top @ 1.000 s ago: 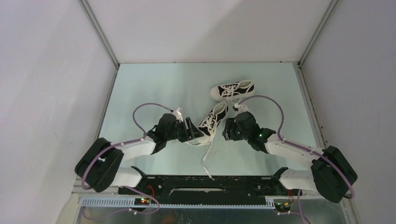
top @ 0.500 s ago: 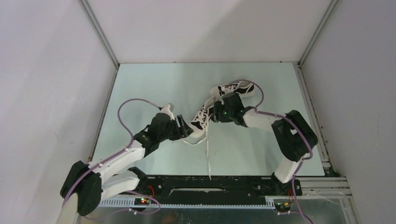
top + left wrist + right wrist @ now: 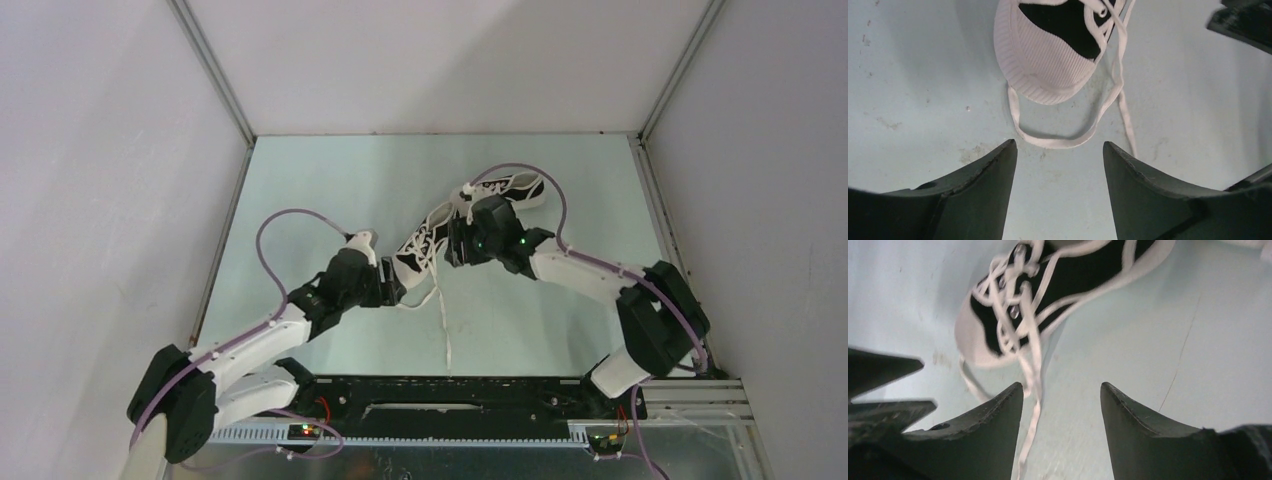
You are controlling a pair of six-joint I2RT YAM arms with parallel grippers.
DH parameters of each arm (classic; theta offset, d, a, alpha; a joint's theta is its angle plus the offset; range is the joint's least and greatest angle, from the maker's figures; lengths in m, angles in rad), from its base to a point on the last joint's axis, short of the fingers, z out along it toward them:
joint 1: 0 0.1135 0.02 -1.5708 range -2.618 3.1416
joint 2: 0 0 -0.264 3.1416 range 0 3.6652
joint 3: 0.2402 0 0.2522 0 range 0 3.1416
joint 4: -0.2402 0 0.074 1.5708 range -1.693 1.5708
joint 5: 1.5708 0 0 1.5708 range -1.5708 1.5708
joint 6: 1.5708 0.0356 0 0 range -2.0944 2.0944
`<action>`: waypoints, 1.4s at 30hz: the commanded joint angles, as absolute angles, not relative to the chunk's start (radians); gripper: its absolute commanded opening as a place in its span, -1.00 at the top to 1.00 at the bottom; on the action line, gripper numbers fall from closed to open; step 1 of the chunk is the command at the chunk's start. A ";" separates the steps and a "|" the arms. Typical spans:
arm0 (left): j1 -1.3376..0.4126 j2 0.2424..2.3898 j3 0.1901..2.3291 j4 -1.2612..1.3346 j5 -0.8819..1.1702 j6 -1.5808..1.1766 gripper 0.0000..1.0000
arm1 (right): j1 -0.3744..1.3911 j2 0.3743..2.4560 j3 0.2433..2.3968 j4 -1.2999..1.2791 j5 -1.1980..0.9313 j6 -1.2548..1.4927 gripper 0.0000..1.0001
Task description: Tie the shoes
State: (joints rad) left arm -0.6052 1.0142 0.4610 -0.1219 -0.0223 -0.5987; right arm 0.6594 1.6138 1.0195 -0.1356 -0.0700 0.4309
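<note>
Two black canvas shoes with white soles lie on the table. The near shoe [image 3: 420,250] lies slantwise with its white toe cap [image 3: 1048,65] towards my left gripper [image 3: 397,290]. That gripper [image 3: 1059,147] is open and empty, just short of a lace loop [image 3: 1058,140] on the table. My right gripper [image 3: 453,245] hovers open beside the shoe's right flank; in its own view the laced upper [image 3: 1048,290] lies ahead, and a loose lace [image 3: 1035,405] runs past the left finger. The far shoe [image 3: 525,186] is partly hidden behind the right arm.
A long lace end [image 3: 445,330] trails from the near shoe towards the table's near edge. White walls enclose the pale green table [image 3: 320,190] on three sides. Each wrist view catches the other gripper's fingers [image 3: 1243,22] [image 3: 883,375].
The right arm moved a little left and forward beside the near shoe. That shoe slid left. The left arm drew back, its gripper backing slightly left and opening a little.
</note>
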 commanded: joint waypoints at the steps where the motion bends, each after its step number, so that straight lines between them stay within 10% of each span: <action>1: -0.669 1.072 0.525 -0.145 -0.097 -0.500 -0.39 | 0.754 1.495 0.911 -0.187 -0.026 0.408 -0.20; 23: -0.811 1.399 0.599 -0.058 -0.039 -0.399 -0.33 | 1.079 1.659 0.838 -0.250 0.259 0.631 0.00; 26: -0.823 1.424 0.603 -0.046 -0.026 -0.389 -0.33 | 1.085 1.655 0.837 -0.315 0.315 0.646 0.87; 33: -0.882 1.507 0.663 -0.087 -0.076 -0.315 -0.32 | 1.013 1.462 0.752 -0.368 0.399 0.615 1.00; 42: -0.957 1.684 0.846 -0.253 -0.212 -0.290 0.71 | 0.787 1.170 0.699 -0.395 0.255 0.515 1.00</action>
State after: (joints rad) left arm -0.9432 1.6199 0.8089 -0.1394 -0.1665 -0.3050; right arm 0.8627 1.2827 0.7074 -0.3832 0.3183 0.5751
